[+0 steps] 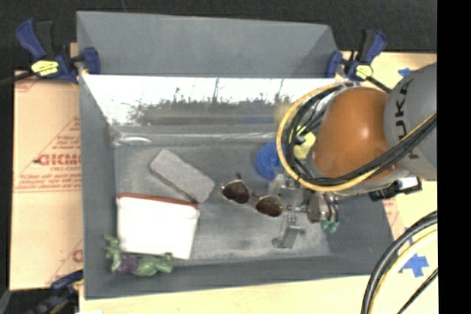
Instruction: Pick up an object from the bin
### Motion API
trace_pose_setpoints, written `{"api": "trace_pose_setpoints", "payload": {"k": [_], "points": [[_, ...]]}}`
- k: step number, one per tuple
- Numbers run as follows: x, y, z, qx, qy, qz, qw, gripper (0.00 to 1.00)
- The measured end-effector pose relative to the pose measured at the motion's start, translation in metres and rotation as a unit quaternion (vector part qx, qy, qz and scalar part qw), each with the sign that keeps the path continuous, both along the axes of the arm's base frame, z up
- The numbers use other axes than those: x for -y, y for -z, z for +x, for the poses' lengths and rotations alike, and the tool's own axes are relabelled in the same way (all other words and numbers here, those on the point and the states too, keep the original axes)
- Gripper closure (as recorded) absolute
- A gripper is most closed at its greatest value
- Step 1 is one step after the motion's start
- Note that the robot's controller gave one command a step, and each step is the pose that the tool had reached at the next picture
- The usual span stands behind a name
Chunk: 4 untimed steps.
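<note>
My gripper (289,230) reaches down from under the orange cover into the right part of the bin, low near the floor. Just to its left lies a pair of sunglasses (251,198) with dark brown lenses; the right lens is close against the gripper. A blue round thing (266,160) lies behind the sunglasses, partly hidden by the arm's cables.
A grey oblong block (182,174) lies left of centre. In front of it sits a white pouch (157,225) with a red top edge. A green toy figure (137,262) lies in the front left corner. The arm covers the bin's right side.
</note>
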<state>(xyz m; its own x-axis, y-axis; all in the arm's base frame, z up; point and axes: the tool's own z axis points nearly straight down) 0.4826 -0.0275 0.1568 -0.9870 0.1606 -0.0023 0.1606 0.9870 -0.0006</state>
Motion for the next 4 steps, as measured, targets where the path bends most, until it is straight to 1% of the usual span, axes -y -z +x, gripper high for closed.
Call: {"api": "trace_pose_setpoints", "payload": {"k": [1,2,3,4], "points": [[0.003,0.009,0.005,-0.0013,0.008,0.001,1.0000,0.00],[0.017,-0.104,-0.004,-0.0021,-0.011,0.000,0.9999,0.00],[0.012,-0.125,0.004,-0.0035,0.029,0.000,0.9996,0.00],[0.006,-0.078,-0.001,0.0025,0.152,0.001,0.9884,0.00]]}}
